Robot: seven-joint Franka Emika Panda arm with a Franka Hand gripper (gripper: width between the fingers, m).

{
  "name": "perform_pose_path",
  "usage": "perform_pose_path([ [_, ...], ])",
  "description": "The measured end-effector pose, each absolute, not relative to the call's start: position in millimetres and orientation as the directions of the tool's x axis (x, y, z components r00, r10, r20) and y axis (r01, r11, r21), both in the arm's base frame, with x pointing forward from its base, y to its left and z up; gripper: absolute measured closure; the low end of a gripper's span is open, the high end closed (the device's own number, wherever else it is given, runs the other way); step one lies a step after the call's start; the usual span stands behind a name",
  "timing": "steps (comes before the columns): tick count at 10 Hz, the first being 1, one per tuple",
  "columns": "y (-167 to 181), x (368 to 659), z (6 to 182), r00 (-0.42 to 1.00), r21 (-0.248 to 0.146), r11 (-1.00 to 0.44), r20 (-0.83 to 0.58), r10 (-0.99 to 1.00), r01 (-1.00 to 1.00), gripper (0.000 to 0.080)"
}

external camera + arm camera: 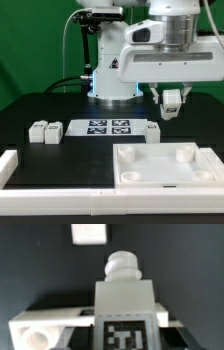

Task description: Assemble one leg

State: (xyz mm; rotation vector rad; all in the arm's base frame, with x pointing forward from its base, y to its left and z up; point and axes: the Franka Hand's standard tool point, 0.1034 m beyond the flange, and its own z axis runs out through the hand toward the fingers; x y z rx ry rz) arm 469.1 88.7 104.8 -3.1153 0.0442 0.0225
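Note:
My gripper (172, 100) is shut on a leg (172, 101), a small white block with a black-and-white tag, and holds it in the air above the far right part of the white square panel (165, 172). In the wrist view the held leg (125, 291) fills the middle, tag facing the camera and its rounded peg end (123, 262) pointing away. My gripper (126, 328) grips it at the sides. A panel corner with a round socket (40, 335) shows beside the leg.
Two loose legs (45, 130) lie at the exterior view's left, and another (152, 130) lies just behind the panel. The marker board (108, 127) lies between them. A white frame (12, 166) runs along the left and front. A white block (90, 233) shows in the wrist view.

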Motion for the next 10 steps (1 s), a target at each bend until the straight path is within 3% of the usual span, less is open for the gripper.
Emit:
perform_pose_path([
  [3, 85.2, 500.1, 110.8, 0.956, -0.061, -0.998, 0.293, -0.022, -0.004, 0.0509],
  [4, 89.1, 498.6, 111.0, 0.918, -0.075, -0.997, 0.397, -0.023, 0.007, 0.0509],
  [8, 88.8, 494.8, 106.8, 0.921, -0.069, -0.998, 0.389, -0.013, 0.015, 0.0509],
  [10, 88.7, 526.5, 108.1, 0.918, -0.032, -0.995, 0.390, 0.075, 0.095, 0.0509],
])
